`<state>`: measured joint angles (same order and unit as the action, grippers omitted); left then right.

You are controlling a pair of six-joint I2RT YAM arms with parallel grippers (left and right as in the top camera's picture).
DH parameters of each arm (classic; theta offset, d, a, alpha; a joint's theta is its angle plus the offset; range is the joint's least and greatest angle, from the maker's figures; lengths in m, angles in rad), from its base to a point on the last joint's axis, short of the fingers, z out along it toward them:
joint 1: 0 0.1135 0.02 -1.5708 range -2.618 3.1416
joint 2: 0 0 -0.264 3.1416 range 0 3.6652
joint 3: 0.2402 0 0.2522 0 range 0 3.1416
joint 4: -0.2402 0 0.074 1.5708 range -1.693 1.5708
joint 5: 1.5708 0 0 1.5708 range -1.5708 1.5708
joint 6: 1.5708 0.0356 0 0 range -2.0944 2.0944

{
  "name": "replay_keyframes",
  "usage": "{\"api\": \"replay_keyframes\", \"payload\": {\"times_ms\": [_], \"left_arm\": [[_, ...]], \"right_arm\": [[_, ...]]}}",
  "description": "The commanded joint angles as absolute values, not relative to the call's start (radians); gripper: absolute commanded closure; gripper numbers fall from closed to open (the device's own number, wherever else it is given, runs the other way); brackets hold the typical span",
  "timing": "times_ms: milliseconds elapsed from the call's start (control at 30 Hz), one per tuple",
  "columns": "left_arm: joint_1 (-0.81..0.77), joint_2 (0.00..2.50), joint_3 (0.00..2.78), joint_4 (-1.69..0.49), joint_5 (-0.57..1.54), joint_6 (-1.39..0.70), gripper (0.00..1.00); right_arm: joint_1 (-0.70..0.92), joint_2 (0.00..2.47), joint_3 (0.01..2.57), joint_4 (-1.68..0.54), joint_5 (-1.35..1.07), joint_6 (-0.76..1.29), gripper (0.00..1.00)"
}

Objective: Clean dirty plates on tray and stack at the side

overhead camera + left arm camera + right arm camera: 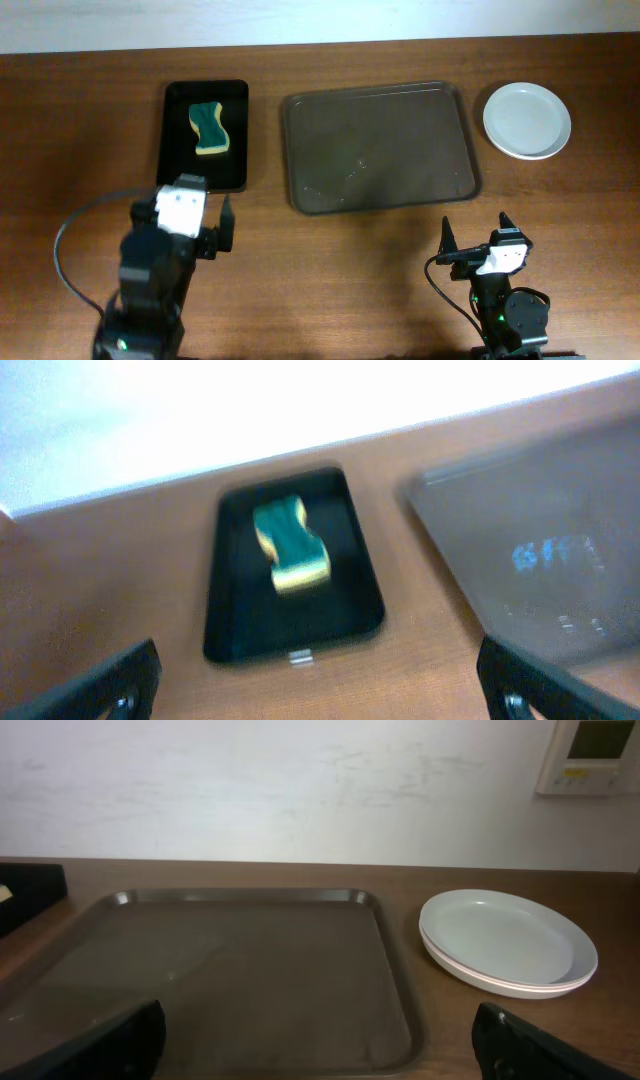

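The brown-grey tray (380, 148) lies at the table's middle with nothing on it; it also shows in the right wrist view (230, 980) and, blurred, in the left wrist view (540, 550). The white plates (527, 120) sit stacked on the table right of the tray, also seen in the right wrist view (505, 942). My left gripper (205, 222) is open and empty, in front of the black tray. My right gripper (480, 235) is open and empty, in front of the tray's right corner.
A glossy black tray (205, 135) stands left of the big tray, holding a green-and-yellow sponge (209, 128), also seen in the left wrist view (290, 545). A white wall runs behind the table's far edge.
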<state>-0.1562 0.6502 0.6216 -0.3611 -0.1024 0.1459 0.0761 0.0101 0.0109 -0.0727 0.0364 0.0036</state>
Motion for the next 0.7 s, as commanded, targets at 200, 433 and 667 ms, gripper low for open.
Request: {"api": "replay_keyframes", "payload": {"times_ms": [200, 433, 667], "left_arm": [[0.054, 0.325, 0.146, 0.110, 0.050, 0.211, 0.01], [0.074, 0.225, 0.008, 0.275, 0.048, 0.211, 0.01], [0.114, 0.127, 0.008, 0.109, 0.049, 0.211, 0.01]], "right_arm": [[0.071, 0.004, 0.006, -0.080, 0.037, 0.004, 0.02], [0.071, 0.004, 0.006, -0.080, 0.037, 0.004, 0.02], [0.071, 0.004, 0.006, -0.080, 0.037, 0.004, 0.02]]}}
